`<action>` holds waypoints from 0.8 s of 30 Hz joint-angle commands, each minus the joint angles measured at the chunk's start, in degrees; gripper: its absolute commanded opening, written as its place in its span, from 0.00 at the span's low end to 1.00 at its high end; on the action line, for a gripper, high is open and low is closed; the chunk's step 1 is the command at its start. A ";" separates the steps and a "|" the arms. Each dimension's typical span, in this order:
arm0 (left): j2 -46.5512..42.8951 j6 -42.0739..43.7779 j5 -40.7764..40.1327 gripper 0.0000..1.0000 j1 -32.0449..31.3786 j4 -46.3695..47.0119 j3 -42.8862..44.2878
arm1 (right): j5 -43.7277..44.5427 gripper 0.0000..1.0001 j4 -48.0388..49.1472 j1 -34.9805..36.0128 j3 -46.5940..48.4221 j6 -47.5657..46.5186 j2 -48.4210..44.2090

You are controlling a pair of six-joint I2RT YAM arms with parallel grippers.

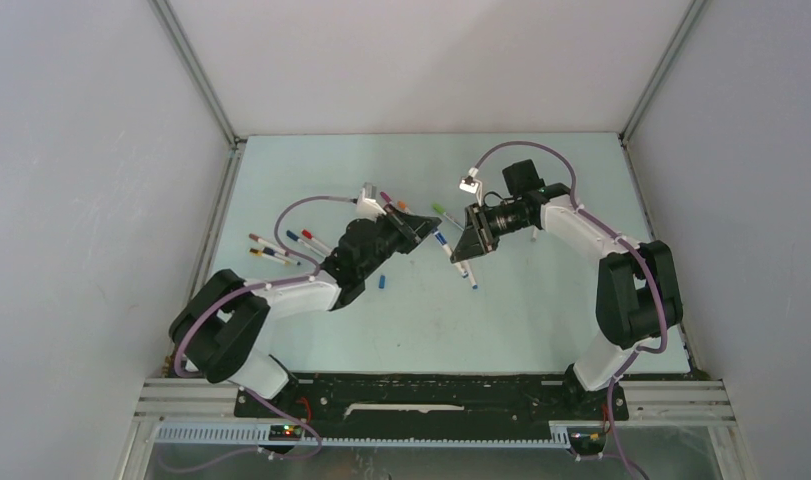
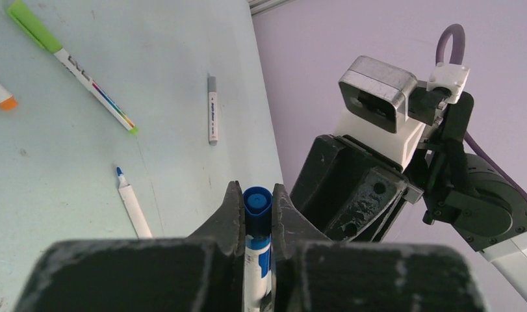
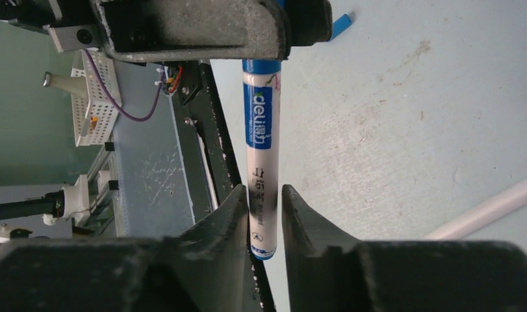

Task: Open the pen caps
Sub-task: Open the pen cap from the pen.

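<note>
Table (image 1: pixel 541 320): light blue. The other pens (image 1: pixel 273 250) lie at its left side and further back, but one uncapped pen and one loose cap (image 1: pixel 381 283) lie near the middle.
Left gripper (image 2: pixel 256 191): the jaws are narrow and closed on the blue cap (image 2: pixel 257 203) of the raised pen. Both fingers touch it.
Right gripper (image 3: pixel 265 195): the jaws are narrow around the white barrel, near its back end. They seem to touch it on both sides, but how firmly they press I cannot tell.
Pen (image 3: pixel 262 143): it is in the air above the middle of the table, stretched between the two grippers, with its cap on.
Step in hand: I judge it is pulling the cap off this pen.
How to do it well: first make the right grip firm, because it sits near the barrel's end and may slide off. Then move the grippers apart straight along the pen's axis, without bending it.
Risk: if the cap gives suddenly, the barrel may jump or drop.
</note>
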 commanded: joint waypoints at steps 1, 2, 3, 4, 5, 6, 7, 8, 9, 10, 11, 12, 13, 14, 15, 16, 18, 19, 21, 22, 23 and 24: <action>0.27 3.55 0.42 0.00 -1.69 5.77 1.68 | -0.98 0.34 -2.42 -0.07 1.28 -1.52 -0.28; 0.43 3.97 0.35 0.00 -2.29 6.56 1.73 | -0.74 0.38 -2.24 -0.19 1.26 -1.37 -0.15; 0.63 4.23 0.19 0.00 -2.82 7.15 1.87 | -0.76 0.43 -2.27 -0.28 1.27 -1.11 -0.04; 0.93 4.41 0.09 0.00 -3.31 7.70 2.04 | -0.90 0.45 -2.17 -0.39 1.26 -0.98 -0.08; 1.30 4.44 0.07 0.00 -3.67 8.29 2.16 | -1.01 0.46 -2.12 -0.49 1.26 -0.90 -0.01; 1.68 4.45 0.07 0.00 -3.89 8.90 2.27 | -0.98 0.46 -2.16 -0.51 1.26 -0.82 -0.11; 2.02 4.38 0.11 0.00 -4.07 9.32 2.38 | -0.94 0.46 -2.07 -0.54 1.26 -0.82 -0.17; 2.34 4.42 0.15 0.00 -4.17 9.68 2.51 | -1.05 0.45 -1.99 -0.59 1.26 -0.75 -0.23; 2.52 4.45 0.11 0.00 -4.22 9.72 2.60 | -1.37 0.40 -1.89 -0.70 1.26 -0.47 -0.23; 2.73 4.37 0.03 0.00 -4.22 9.71 2.65 | -1.57 0.27 -1.54 -0.72 1.26 -0.08 -0.22; 2.77 4.47 -0.42 0.00 -4.27 9.75 2.65 | -1.91 0.07 -1.29 -0.74 1.26 0.30 -0.04; 2.56 5.00 -1.17 0.00 -4.06 9.79 2.65 | -1.93 0.00 -1.31 -0.71 1.26 0.47 0.06; 2.07 5.88 -2.05 0.00 -3.61 9.76 2.74 | -2.02 0.00 -1.56 -0.68 1.26 0.38 0.08; 1.48 7.41 -3.09 0.00 -2.91 9.56 3.03 | -2.19 0.00 -1.84 -0.48 1.26 0.21 0.12; 0.62 9.70 -4.30 0.00 -1.61 9.45 3.41 | -2.52 0.00 -2.18 -0.14 1.26 -0.07 0.04; -0.15 11.23 -5.39 0.00 -0.05 9.32 4.10 | -2.74 0.00 -2.54 0.28 1.26 -0.49 0.00; -1.16 12.13 -7.04 0.00 4.84 9.50 5.66 | -2.76 0.00 -2.99 1.44 1.26 -0.99 0.00; -1.43 11.73 -7.83 0.00 6.97 10.13 6.39 | -2.66 0.00 -3.07 1.96 1.28 -1.19 0.14; -2.12 10.36 -9.42 0.00 10.68 11.65 7.50 | -2.26 0.00 -3.27 2.60 1.26 -1.39 0.11; -2.81 9.90 -10.48 0.00 12.09 12.09 8.11 | -2.26 0.00 -3.57 2.73 1.26 -1.63 0.21; -3.48 9.79 -11.45 0.00 12.99 12.38 8.40 | -2.41 0.00 -3.73 2.64 1.26 -1.74 0.29; -4.17 10.12 -12.37 0.00 13.54 12.52 8.63 | -2.41 0.00 -3.80 2.57 1.26 -1.82 0.44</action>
